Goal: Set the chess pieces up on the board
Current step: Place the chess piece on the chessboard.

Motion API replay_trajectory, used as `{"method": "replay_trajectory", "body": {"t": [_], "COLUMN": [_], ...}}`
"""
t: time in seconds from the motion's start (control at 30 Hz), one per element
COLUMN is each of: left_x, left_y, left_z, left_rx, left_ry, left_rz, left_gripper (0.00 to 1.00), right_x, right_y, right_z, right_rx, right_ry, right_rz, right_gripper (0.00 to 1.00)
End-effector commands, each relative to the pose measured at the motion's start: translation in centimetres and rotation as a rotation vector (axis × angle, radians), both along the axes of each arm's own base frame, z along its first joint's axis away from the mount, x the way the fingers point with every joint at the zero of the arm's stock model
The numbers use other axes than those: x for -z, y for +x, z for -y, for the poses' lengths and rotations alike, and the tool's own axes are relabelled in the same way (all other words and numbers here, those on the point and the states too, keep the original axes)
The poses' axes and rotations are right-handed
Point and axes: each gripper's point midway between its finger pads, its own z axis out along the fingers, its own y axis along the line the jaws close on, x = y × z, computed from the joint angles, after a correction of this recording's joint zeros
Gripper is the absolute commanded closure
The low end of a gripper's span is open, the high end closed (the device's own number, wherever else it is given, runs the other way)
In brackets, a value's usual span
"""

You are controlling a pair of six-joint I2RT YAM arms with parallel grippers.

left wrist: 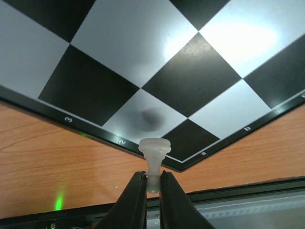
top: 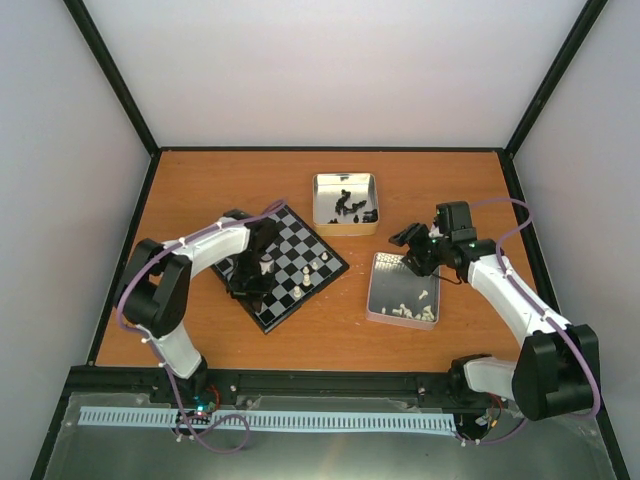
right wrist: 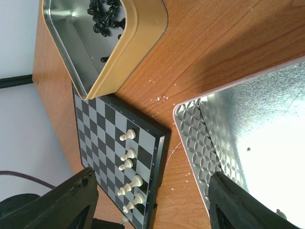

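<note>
The board (top: 300,238) lies tilted left of the table's centre. Several white chess pieces (top: 320,262) stand along its right side, also seen as white pieces (right wrist: 127,155) in the right wrist view. My left gripper (top: 256,278) hangs over the board's near-left part, shut on a white chess piece (left wrist: 153,155). The piece's head is pinched between the fingers, and its round base points at the board's corner (left wrist: 143,109) just below. My right gripper (top: 412,245) is open and holds nothing. It hovers over the far-left edge of the silver tin (top: 385,290), where more white pieces (top: 415,310) lie.
A gold-sided tin (top: 322,205) with black chessmen (top: 347,205) stands to the right of the board's far corner. The same tin (right wrist: 136,52) nearly touches the board (right wrist: 93,138) in the right wrist view. Black posts and white walls enclose the table.
</note>
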Motion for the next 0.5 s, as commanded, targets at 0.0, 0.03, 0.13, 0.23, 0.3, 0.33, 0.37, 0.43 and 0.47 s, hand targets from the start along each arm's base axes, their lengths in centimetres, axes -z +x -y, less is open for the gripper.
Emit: {"method": "replay_trajectory", "body": {"t": [0.0, 0.03, 0.13, 0.23, 0.3, 0.33, 0.37, 0.43, 0.47], "left_x": [0.98, 1.0, 1.1, 1.18, 1.17, 1.14, 1.11, 0.97, 0.8], "left_y": [0.59, 0.72, 1.35, 1.27, 1.19, 1.21, 1.22, 1.31, 1.47], "left_z": [0.21, 0.18, -0.26, 0.0, -0.41, -0.48, -0.41, -0.17, -0.18], "left_rx": [0.019, 0.019, 0.02, 0.017, 0.02, 0.021, 0.02, 0.017, 0.016], "left_ry": [-0.015, -0.01, 0.025, 0.01, 0.031, 0.034, 0.029, 0.017, 0.019], "left_rz": [0.003, 0.006, 0.029, 0.023, 0.026, 0.03, 0.031, 0.033, 0.042], "left_gripper": [0.99, 0.98, 0.96, 0.9, 0.87, 0.84, 0.81, 0.72, 0.69], "right_x": [-0.34, -0.36, -0.15, 0.04, 0.05, 0.05, 0.02, -0.03, 0.0], "right_y": [0.41, 0.38, 0.21, 0.05, -0.04, -0.08, -0.06, -0.11, -0.17], "right_z": [0.21, 0.17, 0.12, 0.07, 0.1, 0.14, 0.2, 0.26, 0.3], "right_rx": [-0.004, -0.005, -0.003, -0.002, -0.001, 0.0, 0.003, 0.003, 0.002], "right_ry": [-0.003, -0.001, 0.01, 0.019, 0.019, 0.018, 0.018, 0.017, 0.014], "right_rz": [0.014, 0.015, 0.01, 0.006, 0.007, 0.008, 0.01, 0.011, 0.01], "right_gripper": [0.36, 0.36, 0.36, 0.36, 0.36, 0.36, 0.36, 0.36, 0.36]}}
